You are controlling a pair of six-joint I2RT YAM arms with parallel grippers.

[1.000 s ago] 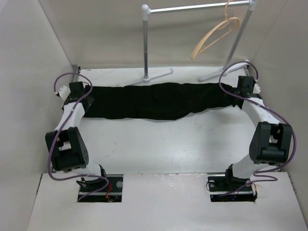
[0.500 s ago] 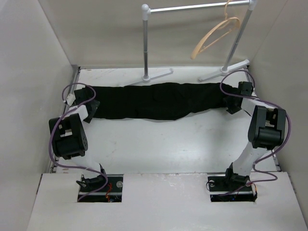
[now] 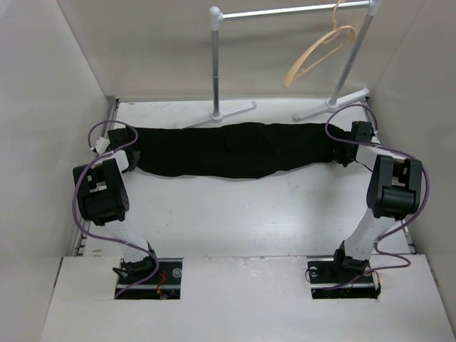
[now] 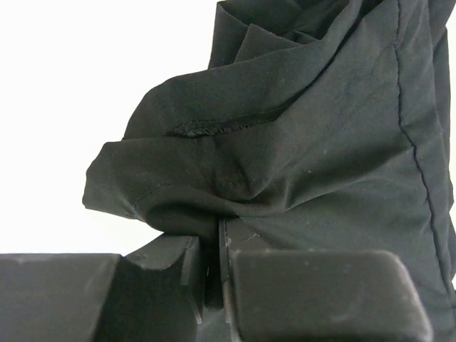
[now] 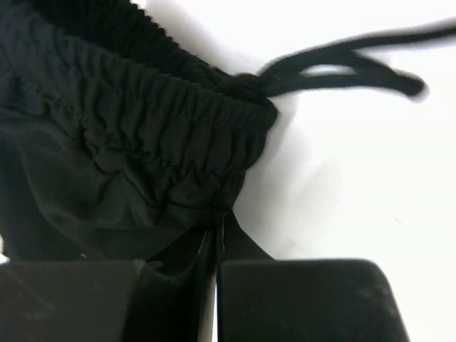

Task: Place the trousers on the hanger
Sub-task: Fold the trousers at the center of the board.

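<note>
Black trousers point(image 3: 235, 148) lie stretched left to right across the back of the table. My left gripper point(image 3: 130, 161) is shut on the trousers' leg-hem end point(image 4: 214, 206), the cloth pinched between its jaws. At the other end my right gripper point(image 3: 347, 153) is shut on the gathered elastic waistband point(image 5: 164, 142); the drawstring point(image 5: 342, 68) trails over the white table. The tan hanger point(image 3: 318, 53) hangs tilted from the white rail point(image 3: 292, 11) at the back right, apart from both grippers.
The white rail stand has two posts point(image 3: 215, 64) with feet point(image 3: 235, 110) resting on the table just behind the trousers. White walls close in on the left, right and back. Purple cables point(image 3: 92, 178) loop round both arms.
Both arms have drawn in and lowered onto the trousers' ends. Both grippers have closed on the cloth. The left end of the trousers has bunched slightly.
</note>
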